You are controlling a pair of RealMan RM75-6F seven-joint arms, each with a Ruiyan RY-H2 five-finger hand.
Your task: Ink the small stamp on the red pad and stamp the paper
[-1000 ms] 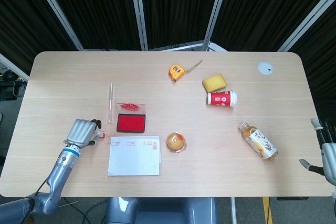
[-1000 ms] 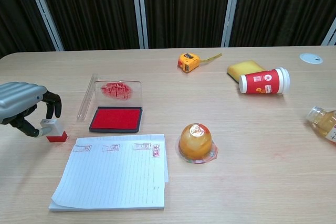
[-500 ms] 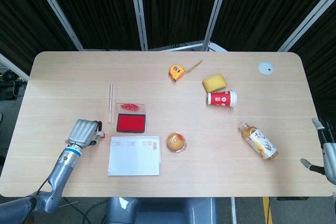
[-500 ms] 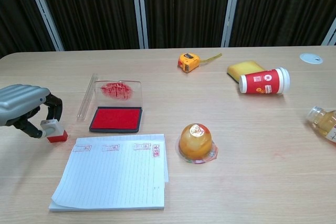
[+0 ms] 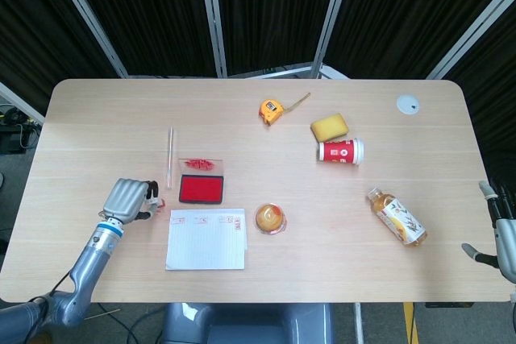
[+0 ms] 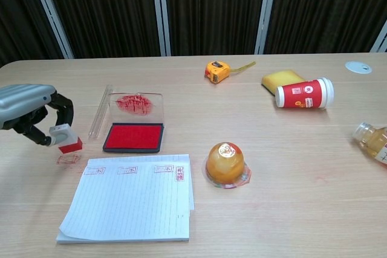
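My left hand (image 6: pixel 27 113) (image 5: pixel 129 199) pinches the small stamp (image 6: pixel 65 139), a white block with a red base. It holds the stamp tilted a little above the table, left of the open red ink pad (image 6: pixel 134 136) (image 5: pixel 201 189). A faint red print (image 6: pixel 68 159) marks the wood just below the stamp. The lined paper pad (image 6: pixel 130 197) (image 5: pixel 206 238) lies in front of the ink pad, with a row of red stamp marks along its top. My right hand (image 5: pixel 501 231) hangs off the table's right edge, fingers apart and holding nothing.
A clear tube (image 6: pixel 100 110) lies left of the ink pad's stained lid (image 6: pixel 136 104). An orange jelly cup (image 6: pixel 225 164) sits right of the paper. Further right and back are a tape measure (image 6: pixel 217 70), yellow sponge (image 6: pixel 283 79), tipped red cup (image 6: pixel 304 93) and bottle (image 5: pixel 397 217).
My left hand has lifted the stamp off the table and carried it slightly toward the ink pad, leaving a red print on the wood. The right hand has barely moved.
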